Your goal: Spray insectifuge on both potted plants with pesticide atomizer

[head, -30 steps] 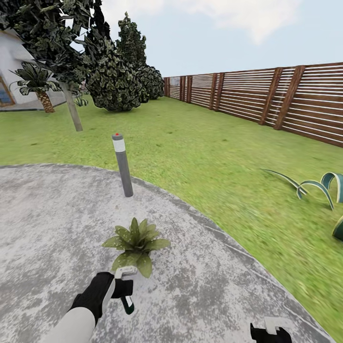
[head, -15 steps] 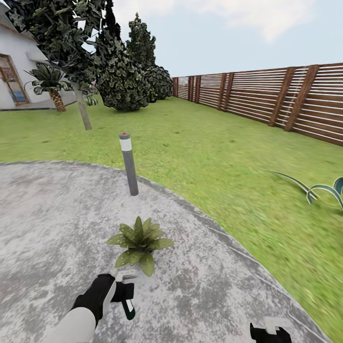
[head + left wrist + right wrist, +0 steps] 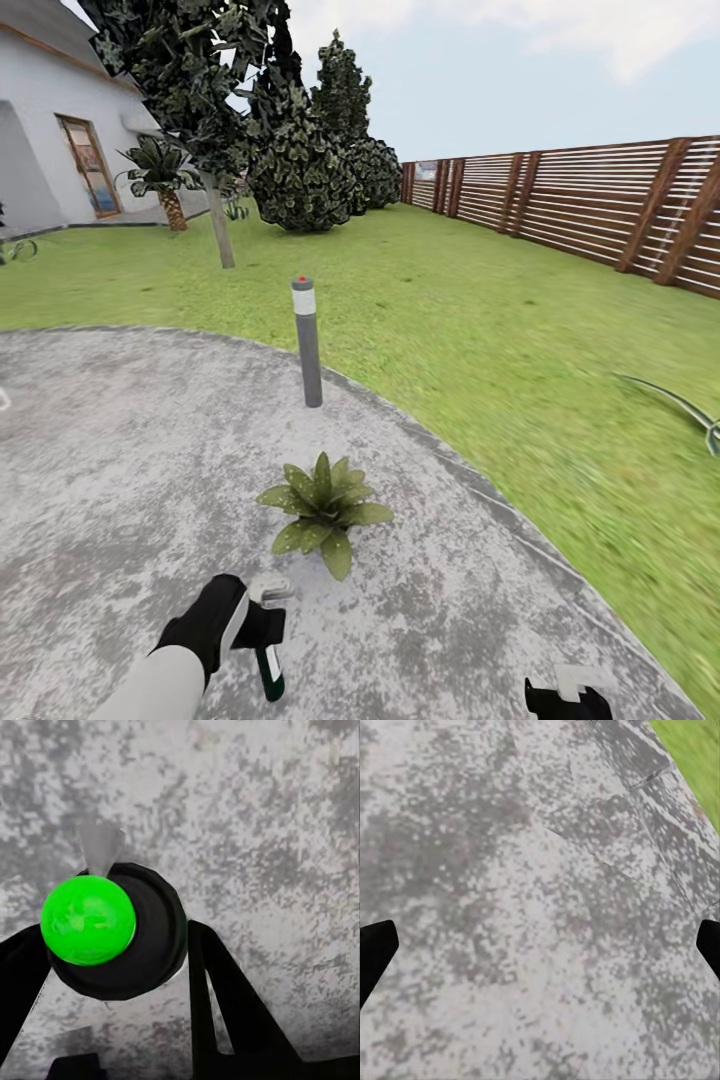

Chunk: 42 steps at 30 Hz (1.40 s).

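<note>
The left gripper, low and left of centre in the head view, is clamped on the pesticide atomizer, whose dark and green body hangs down below the black fingers. In the left wrist view the atomizer sits between the two dark fingers, seen end-on as a bright green round face in a black ring. Just above the gripper in the head view, near the frame's centre, one potted plant stands on the round grey stone patio. A grey bollard lamp stands at the patio edge above the plant. The right gripper sits at the lower right, and its fingertips stand wide apart over bare stone.
</note>
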Tool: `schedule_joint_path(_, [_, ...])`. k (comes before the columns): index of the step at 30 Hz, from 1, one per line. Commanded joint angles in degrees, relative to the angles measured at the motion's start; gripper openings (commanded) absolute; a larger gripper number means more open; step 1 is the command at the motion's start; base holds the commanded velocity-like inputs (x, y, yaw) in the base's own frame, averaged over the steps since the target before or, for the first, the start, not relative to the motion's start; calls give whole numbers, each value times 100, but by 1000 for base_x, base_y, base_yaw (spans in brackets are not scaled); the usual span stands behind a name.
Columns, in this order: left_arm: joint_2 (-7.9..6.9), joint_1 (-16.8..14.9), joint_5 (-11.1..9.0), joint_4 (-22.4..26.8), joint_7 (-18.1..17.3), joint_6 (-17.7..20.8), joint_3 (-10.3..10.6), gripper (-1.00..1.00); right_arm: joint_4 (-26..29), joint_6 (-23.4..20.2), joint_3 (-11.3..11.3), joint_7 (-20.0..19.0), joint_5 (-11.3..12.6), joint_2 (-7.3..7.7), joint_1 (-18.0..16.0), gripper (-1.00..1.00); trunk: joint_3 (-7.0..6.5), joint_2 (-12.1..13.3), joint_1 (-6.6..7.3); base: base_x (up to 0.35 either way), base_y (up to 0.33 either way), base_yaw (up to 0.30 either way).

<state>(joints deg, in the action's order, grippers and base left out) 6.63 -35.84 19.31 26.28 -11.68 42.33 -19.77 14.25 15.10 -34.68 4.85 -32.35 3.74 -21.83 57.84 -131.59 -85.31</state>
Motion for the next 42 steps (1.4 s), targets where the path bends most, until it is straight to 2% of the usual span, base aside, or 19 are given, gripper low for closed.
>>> schedule_joint_path(1, [1,-3,64,10,-47,48,66,-100,-10,27,-39,16,-61,1,-6,100,5,-2,1,3,0,44])
schedule_joint_path(3, [-8,-2,62,15,-51,81,290,-100,-9,28,-35,9,-64,9,-6,100,5,-2,1,14,0,21])
schedule_joint_path(5, [-13,-2,59,14,-53,94,383,-100,-10,28,-32,2,-67,15,-6,100,5,-2,1,123,-64,7])
schedule_joint_path(15, [-38,3,49,26,-54,92,447,-100,-10,28,-36,7,-71,29,-6,100,5,-2,1,234,-146,1])
schedule_joint_path(23, [9,21,55,-57,-77,141,450,-100,-12,25,-34,7,-77,30,-6,100,5,-2,1,42,-16,0])
schedule_joint_path(24, [11,22,58,-121,-79,163,496,-100,-13,23,-33,7,-78,30,-6,100,5,-2,1,2,-1,0])
schedule_joint_path(26, [22,18,52,-346,-100,209,880,-100,-18,20,-32,6,-78,27,-6,100,5,-2,1,0,0,0])
schedule_joint_path(27, [25,17,47,-373,-133,214,973,-100,-18,19,-31,5,-78,25,-6,100,5,-2,1,0,0,0])
schedule_joint_path(29, [40,16,34,-382,-338,217,1089,-100,-19,19,-30,5,-74,23,-6,100,5,-2,1,0,0,0])
schedule_joint_path(31, [55,16,42,-358,-684,211,1141,-100,-19,20,-30,6,-73,22,-6,100,5,-2,1,0,0,0])
schedule_joint_path(33, [31,16,56,-341,-855,213,1175,-100,-19,19,-30,5,-77,22,-6,100,5,-2,1,0,0,0])
schedule_joint_path(40, [-168,16,70,-313,-912,203,1147,-100,-12,23,-36,7,-65,17,-6,100,5,-2,1,0,0,0])
schedule_joint_path(41, [-182,16,57,-310,-906,194,1139,-100,-11,25,-38,11,-60,15,-6,100,5,-2,1,0,0,0])
schedule_joint_path(42, [-136,12,38,-282,-891,161,1129,-100,-10,27,-37,15,-60,13,-6,100,5,-2,1,0,0,0])
